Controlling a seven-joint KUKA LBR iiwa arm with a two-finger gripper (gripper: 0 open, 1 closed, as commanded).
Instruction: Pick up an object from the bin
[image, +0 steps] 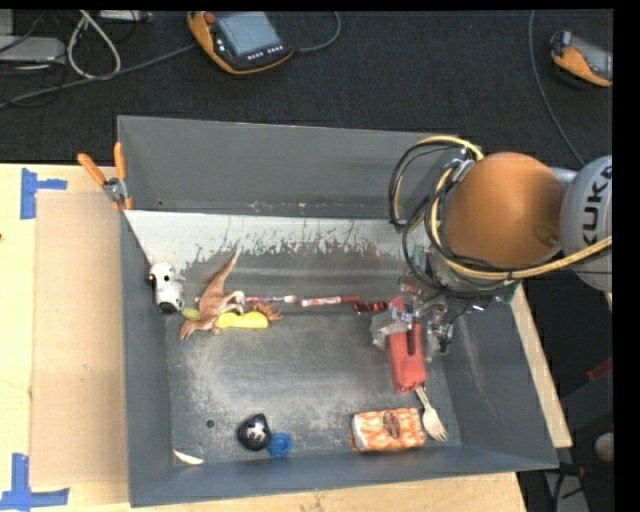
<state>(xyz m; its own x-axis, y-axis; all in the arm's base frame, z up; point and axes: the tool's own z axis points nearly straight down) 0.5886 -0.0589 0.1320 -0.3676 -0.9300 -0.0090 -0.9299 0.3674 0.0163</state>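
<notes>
Claw (412, 328) is seen low over red elongated obj (405, 362), just behind orange patterned block (388, 430); open vs closed can't be told. Obj not yet lifted: grasp & raise judged left.

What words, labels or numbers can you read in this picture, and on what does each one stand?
"KU": on the arm, grey part at the right; the rest of the word is cut off.
Screen of the handheld unit above the bin: too small to read.
Orange packet at the bin's near wall: its print is too blurred to read.
</notes>
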